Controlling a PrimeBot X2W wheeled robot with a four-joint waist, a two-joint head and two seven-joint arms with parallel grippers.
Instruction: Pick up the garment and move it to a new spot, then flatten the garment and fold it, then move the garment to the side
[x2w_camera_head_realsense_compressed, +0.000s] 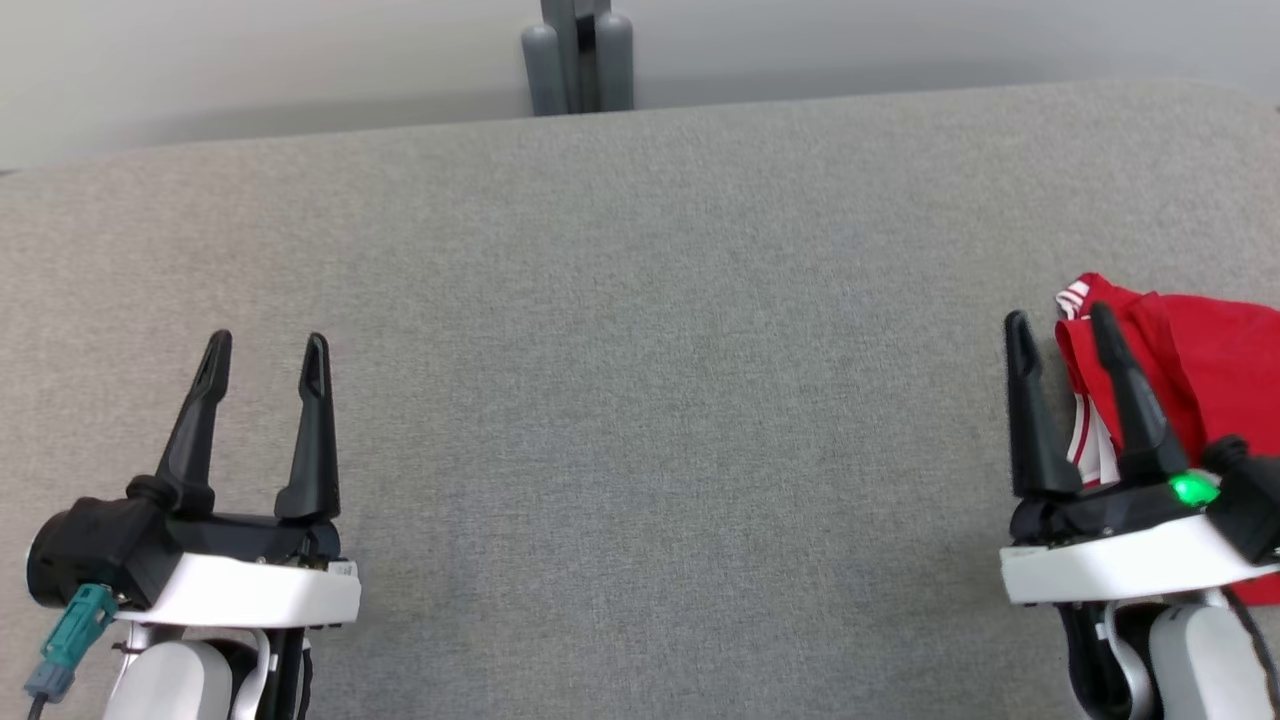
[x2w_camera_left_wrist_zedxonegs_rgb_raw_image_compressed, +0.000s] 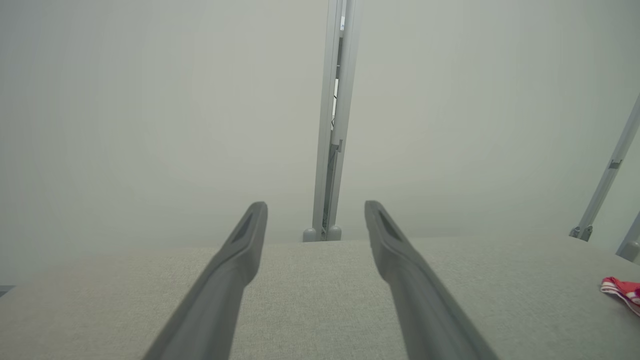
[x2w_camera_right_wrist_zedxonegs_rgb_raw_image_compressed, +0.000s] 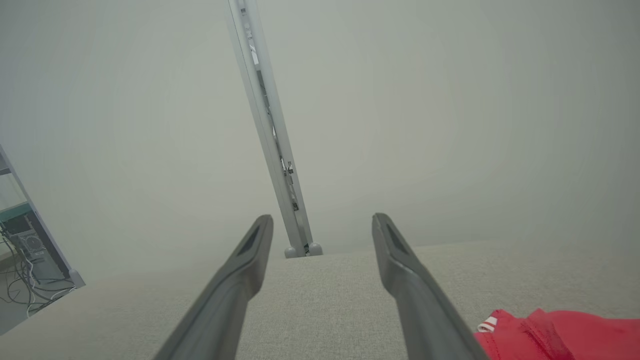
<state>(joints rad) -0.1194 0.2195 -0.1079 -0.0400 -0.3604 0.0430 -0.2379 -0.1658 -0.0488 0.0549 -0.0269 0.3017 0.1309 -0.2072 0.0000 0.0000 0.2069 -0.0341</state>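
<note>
Jaws on both arms spread wide, empty; garment (x2w_camera_head_realsense_compressed: 1205, 360) near right.

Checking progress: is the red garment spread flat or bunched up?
Bunched up: the red garment lies in creased layers by the right gripper, partly cut off by the frame.

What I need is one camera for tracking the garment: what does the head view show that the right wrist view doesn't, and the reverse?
Head view's extras: the left tool, open above the grey table, and a green light at the right wrist. Right wrist view's extras: a computer tower with cables at its left edge. Both share the open right tool, the red garment with white stripes lying by it, and the grey post behind the table.
</note>
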